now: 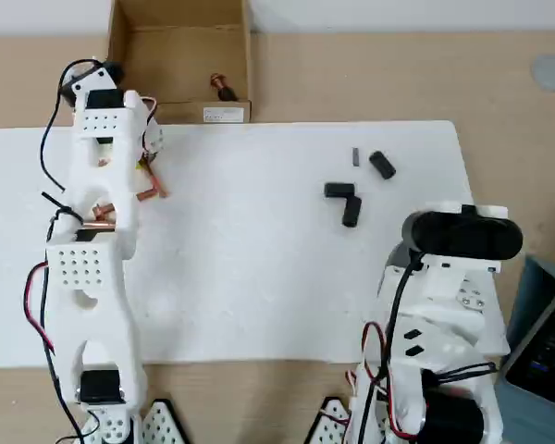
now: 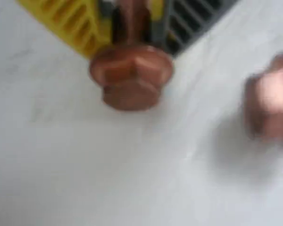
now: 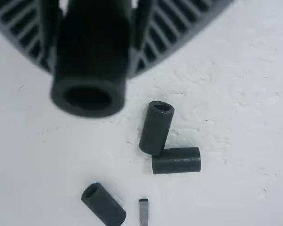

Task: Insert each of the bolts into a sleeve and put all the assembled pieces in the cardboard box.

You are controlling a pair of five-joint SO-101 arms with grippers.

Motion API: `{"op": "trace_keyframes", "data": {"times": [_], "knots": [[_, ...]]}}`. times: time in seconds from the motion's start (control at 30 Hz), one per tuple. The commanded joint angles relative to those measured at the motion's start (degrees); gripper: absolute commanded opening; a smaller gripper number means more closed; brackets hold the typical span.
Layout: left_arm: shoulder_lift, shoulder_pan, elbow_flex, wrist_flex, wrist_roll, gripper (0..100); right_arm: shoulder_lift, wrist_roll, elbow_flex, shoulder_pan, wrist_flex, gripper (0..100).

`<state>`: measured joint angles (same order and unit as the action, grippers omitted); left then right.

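Left wrist view: a bolt (image 2: 131, 77) is clamped in the left gripper (image 2: 132, 23) over the left part of the white sheet (image 1: 259, 277). A sleeve (image 3: 90, 70) is clamped in the right gripper (image 3: 92, 28). Bolt and sleeve should be lined up straight, then pushed together slowly.

Your table (image 1: 370, 79) carries a board (image 1: 259, 277) across its middle.

- Just behind the board's left end: cardboard box (image 1: 120, 55). One piece (image 1: 224, 88) lies in it, by the near wall toward the right corner.
- Left side of the board, beside your left arm: loose bolt (image 1: 154, 191), lying on the board.
- Between the fingers of your left gripper (image 2: 132, 28): held bolt (image 2: 131, 75), head outward, over the board.
- Right side of the board:
  - first sleeve (image 1: 339, 191) and second sleeve (image 1: 351, 211), touching at an angle;
  - third sleeve (image 1: 382, 165), behind them to the right;
  - strip (image 1: 355, 157), just left of the third sleeve.
- In your right gripper (image 3: 92, 28): held sleeve (image 3: 90, 61), above the board, in front of the loose sleeves.
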<state>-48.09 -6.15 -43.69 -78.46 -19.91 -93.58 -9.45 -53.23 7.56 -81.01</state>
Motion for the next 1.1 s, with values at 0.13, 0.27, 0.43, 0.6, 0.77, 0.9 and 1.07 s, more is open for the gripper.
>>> {"op": "trace_keyframes", "data": {"times": [0.13, 0.27, 0.43, 0.6, 0.77, 0.9, 1.07], "knots": [[8.92, 3.16, -20.75, -14.51, 0.0, 0, -0.66, -0.26, 0.22, 0.75, 1.32, 0.9], [10.51, 5.54, -28.92, -21.01, 0.0, 0, -0.66, -0.18, 0.22, 0.57, 1.32, 0.9], [10.68, 6.68, -33.67, -22.07, 0.0, 0, -0.66, -0.18, 0.04, 0.48, 1.32, 0.9], [14.64, 6.86, -33.49, -22.15, 0.0, 0, -0.66, 1.93, -0.04, 0.48, 1.32, 0.9], [25.54, 9.58, -24.26, -22.15, 2.02, 0, -0.57, 3.08, -0.04, 0.48, 1.32, 0.9], [38.81, 12.57, -11.08, -22.15, 2.81, 0, -0.31, 3.08, -0.04, 0.48, 1.32, 0.9], [56.84, 16.26, 7.47, -22.07, 6.42, 0, -0.31, 5.54, -0.13, 0.4, 1.32, 0.9]]}}
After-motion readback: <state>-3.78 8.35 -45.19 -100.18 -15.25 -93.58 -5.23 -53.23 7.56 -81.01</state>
